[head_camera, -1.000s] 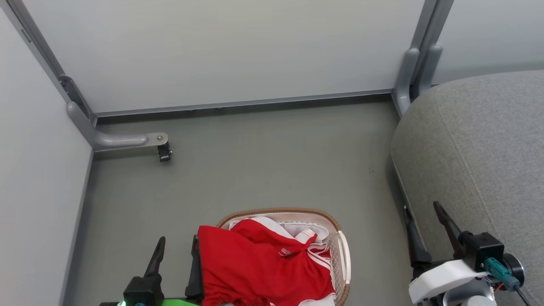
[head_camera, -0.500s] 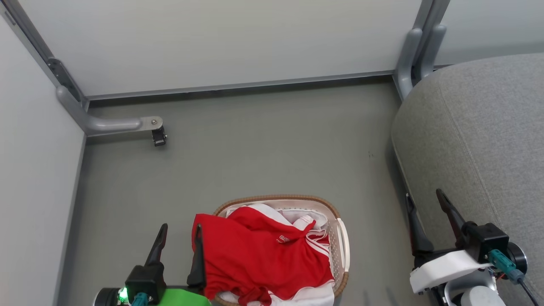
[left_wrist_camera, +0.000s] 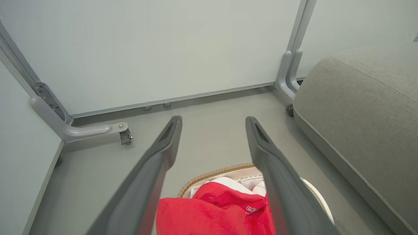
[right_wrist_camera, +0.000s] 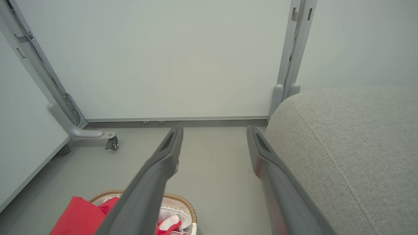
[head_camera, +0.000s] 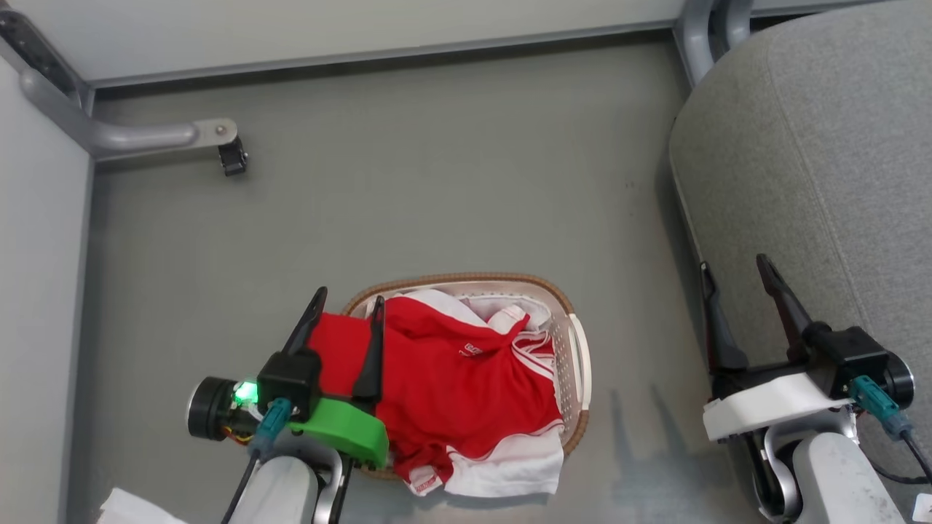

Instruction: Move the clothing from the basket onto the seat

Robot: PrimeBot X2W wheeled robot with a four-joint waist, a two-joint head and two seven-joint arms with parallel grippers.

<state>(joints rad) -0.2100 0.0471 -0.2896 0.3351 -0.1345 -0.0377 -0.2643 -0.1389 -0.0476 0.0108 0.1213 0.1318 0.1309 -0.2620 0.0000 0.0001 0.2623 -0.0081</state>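
View has tilted down; L claw (head_camera: 349,297) now over bright red white-trimmed sportswear (head_camera: 451,371), lower centre, in white perforated brown-rimmed basket (head_camera: 466,279). Both claws wide open, empty; R claw (head_camera: 733,263) by grey fabric seat cushion (head_camera: 823,160), right. Pick looks next.

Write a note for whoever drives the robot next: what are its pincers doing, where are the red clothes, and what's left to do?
Left pincer: open, holding nothing, over the left side of the basket and the red clothing. Whether it touches the cloth can't be told.
Right pincer: open, holding nothing, at the edge of the seat.
Things: the basket stands on the floor to the left of the seat. The red clothing is piled in it, with one part hanging over the near rim.
Done: nothing is on the seat yet.
Left: grab the clothing, lift it out, and put it on the seat.
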